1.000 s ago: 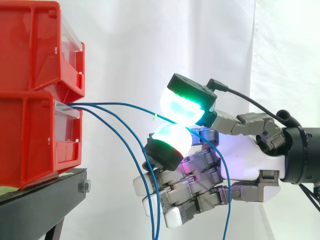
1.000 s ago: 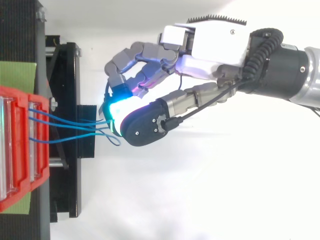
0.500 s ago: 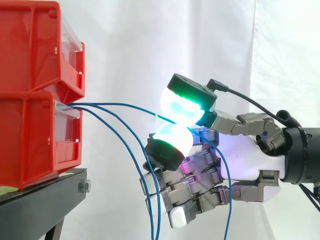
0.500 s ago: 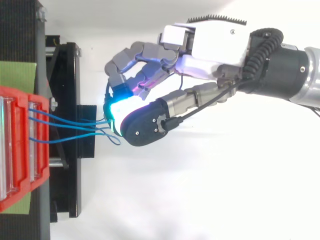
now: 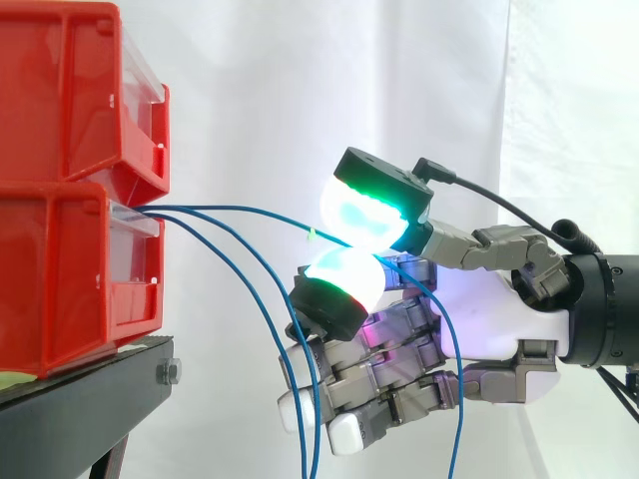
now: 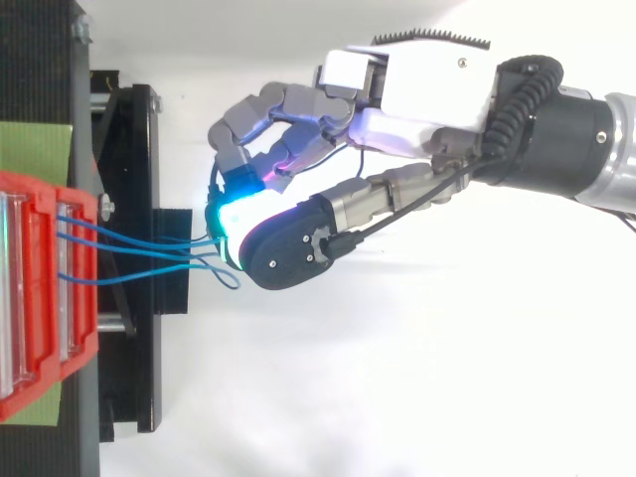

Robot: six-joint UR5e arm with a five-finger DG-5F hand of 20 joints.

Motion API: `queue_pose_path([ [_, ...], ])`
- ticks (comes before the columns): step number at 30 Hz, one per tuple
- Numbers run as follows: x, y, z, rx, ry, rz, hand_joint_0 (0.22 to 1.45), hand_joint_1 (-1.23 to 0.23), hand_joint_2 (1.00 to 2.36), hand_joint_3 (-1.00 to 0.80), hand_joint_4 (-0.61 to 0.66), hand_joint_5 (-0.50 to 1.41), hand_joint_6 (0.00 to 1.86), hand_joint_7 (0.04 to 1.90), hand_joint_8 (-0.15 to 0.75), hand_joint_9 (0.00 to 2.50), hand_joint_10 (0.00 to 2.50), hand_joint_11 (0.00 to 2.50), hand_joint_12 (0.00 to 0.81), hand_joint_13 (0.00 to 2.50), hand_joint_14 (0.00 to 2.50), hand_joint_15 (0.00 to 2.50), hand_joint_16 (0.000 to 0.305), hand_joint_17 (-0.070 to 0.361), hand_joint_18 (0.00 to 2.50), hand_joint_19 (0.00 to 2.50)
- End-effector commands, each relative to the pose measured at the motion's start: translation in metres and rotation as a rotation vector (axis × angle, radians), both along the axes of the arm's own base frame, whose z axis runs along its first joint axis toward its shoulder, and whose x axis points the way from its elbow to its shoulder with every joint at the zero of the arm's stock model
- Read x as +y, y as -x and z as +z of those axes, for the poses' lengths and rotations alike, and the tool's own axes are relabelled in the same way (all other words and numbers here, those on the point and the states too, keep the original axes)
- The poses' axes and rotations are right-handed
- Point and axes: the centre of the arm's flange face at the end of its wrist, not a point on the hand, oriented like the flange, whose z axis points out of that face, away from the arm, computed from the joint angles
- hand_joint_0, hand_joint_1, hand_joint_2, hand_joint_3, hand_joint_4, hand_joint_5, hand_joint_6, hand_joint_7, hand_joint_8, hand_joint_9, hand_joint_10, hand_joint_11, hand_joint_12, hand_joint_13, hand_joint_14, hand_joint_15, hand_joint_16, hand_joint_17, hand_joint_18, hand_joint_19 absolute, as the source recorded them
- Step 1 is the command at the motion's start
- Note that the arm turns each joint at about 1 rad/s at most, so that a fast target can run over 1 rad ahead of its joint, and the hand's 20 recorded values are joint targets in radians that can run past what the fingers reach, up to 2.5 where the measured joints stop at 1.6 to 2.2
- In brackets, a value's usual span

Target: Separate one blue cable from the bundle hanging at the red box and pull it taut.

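Blue cable (image 5: 240, 210) from the red box's (image 5: 60, 269) front edge sits pinched between the hand's (image 5: 489, 324) glowing pads (image 5: 349, 274) (other cables (image 5: 314, 454) droop loose).

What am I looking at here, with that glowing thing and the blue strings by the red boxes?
That is a robot hand on a robot arm; the glowing pads are its fingertips. One picture is taken from the side, the other from above, both of the same scene. On the left, red bins sit stacked on a black stand. Thin blue cables come out of the lower bin. The robot hand pinches one blue cable between two pads, and it runs almost straight from the bin; the other cables sag downward.
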Motion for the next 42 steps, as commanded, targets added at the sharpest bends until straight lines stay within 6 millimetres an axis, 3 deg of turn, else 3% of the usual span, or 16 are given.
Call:
queue_pose_path([
  [1,-0.0004,0.0,0.0,0.0,0.0,-0.001,0.73,-0.64,1.01,-0.38,0.03,-0.24,0.97,1.41,0.394,0.73,0.02,0.53,0.326,0.67,0.01,0.26,0.036,0.082,0.57,0.56],
  [12,-0.0004,0.0,0.0,0.0,0.0,-0.001,0.72,-0.63,1.01,-0.35,0.04,-0.24,0.97,1.4,0.311,0.55,0.01,0.27,0.216,0.58,0.01,0.19,0.033,0.074,0.6,0.59],
  [16,0.0008,-0.0001,0.0,0.0,0.0,0.001,0.72,-0.62,1.01,-0.35,0.04,-0.24,0.97,1.39,0.295,0.56,0.01,0.4,0.195,0.62,0.01,0.31,0.032,0.072,0.61,0.6],
  [26,0.0008,-0.0001,0.0,0.0,0.0,0.001,0.72,-0.6,1.02,-0.35,0.04,-0.25,0.98,1.37,0.302,0.65,0.02,0.87,0.229,0.86,0.03,1.08,0.031,0.069,0.63,0.76],
  [32,0.0008,-0.0001,0.0,0.0,0.0,0.001,0.73,-0.6,1.02,-0.35,0.04,-0.25,0.98,1.36,0.306,0.67,0.01,0.91,0.212,1.02,0.01,1.49,0.03,0.067,0.76,1.04],
  [34,0.0008,-0.0002,-0.0011,0.001,0.0,0.001,0.73,-0.6,1.02,-0.35,0.04,-0.25,0.98,1.35,0.306,0.67,0.01,0.91,0.203,1.03,0.13,1.59,0.03,0.067,0.82,1.18],
  [37,-0.0004,0.0,0.0,0.0,0.0,-0.001,0.73,-0.6,1.02,-0.35,0.04,-0.25,0.98,1.34,0.311,0.72,0.01,1.04,0.209,0.97,0.68,1.48,0.029,0.066,0.87,1.26],
  [39,-0.0004,0.0,0.0,0.0,0.0,-0.001,0.73,-0.6,1.02,-0.35,0.05,-0.25,0.98,1.33,0.293,0.81,0.04,1.35,0.221,0.92,1.05,1.39,0.029,0.065,0.88,1.26],
  [40,0.0008,-0.0001,0.0,0.0,0.0,0.001,0.73,-0.6,1.02,-0.35,0.05,-0.25,0.98,1.33,0.286,0.8,0.15,1.34,0.223,0.92,1.05,1.4,0.028,0.064,0.88,1.27],
  [42,0.0008,-0.0001,0.0,0.0,0.0,0.001,0.73,-0.6,1.02,-0.35,0.05,-0.25,0.98,1.32,0.265,0.77,0.77,1.22,0.233,0.88,1.27,1.38,0.028,0.063,0.88,1.27],
])
